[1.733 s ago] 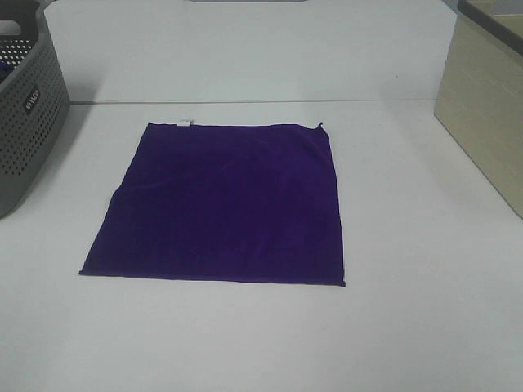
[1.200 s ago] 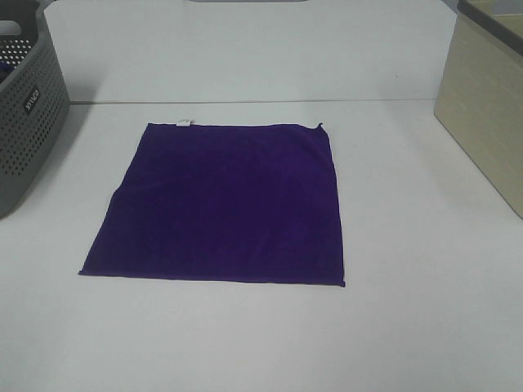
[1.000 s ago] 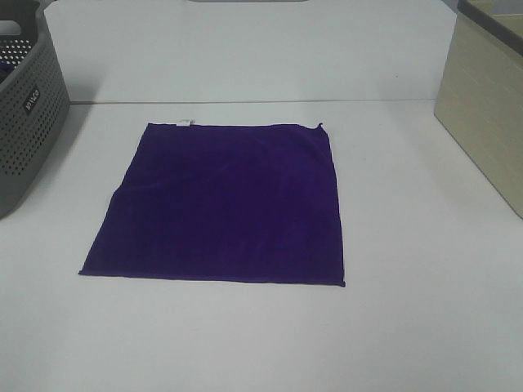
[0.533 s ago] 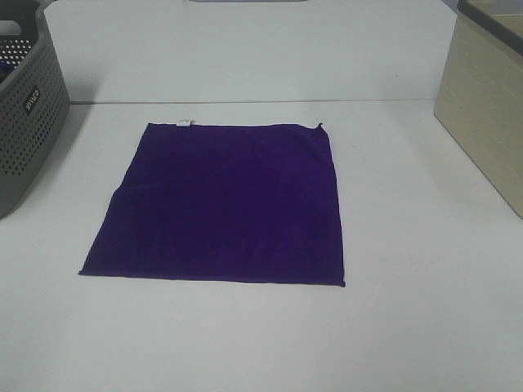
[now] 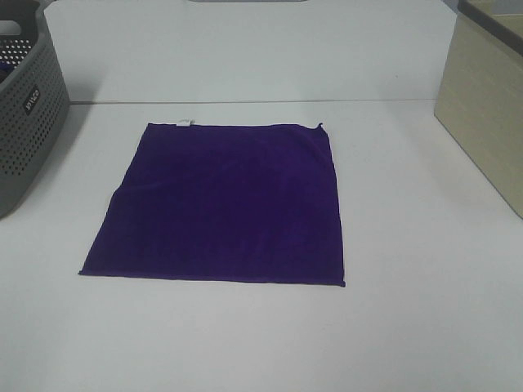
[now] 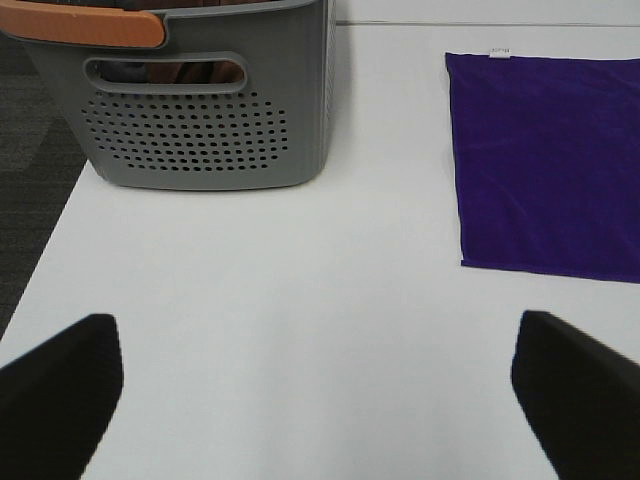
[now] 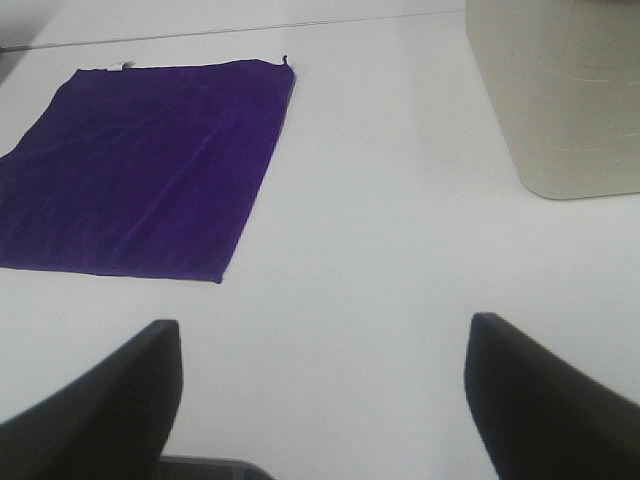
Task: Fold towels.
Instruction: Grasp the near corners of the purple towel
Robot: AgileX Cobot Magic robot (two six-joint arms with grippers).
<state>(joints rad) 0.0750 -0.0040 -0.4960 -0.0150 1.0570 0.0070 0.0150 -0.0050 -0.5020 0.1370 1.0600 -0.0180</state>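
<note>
From above I count one towel, flat on the table beside one basket, not touching it. One box sits well apart from the basket. The basket's label and the towel's tag are both unreadable. Left wrist: left gripper spread wide, holding nothing. Right wrist: right gripper open, holding nothing too.

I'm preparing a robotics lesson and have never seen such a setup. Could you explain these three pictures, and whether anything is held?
This is a two-armed robot at a white table. One picture comes from a camera mounted high; the other two from cameras on its wrists. The dark shapes there are the left arm's fingers and the right arm's fingers, both spread open, holding nothing. A purple towel lies flat, unfolded. In the high view, a grey basket stands on its left, a beige box on its right.
</note>
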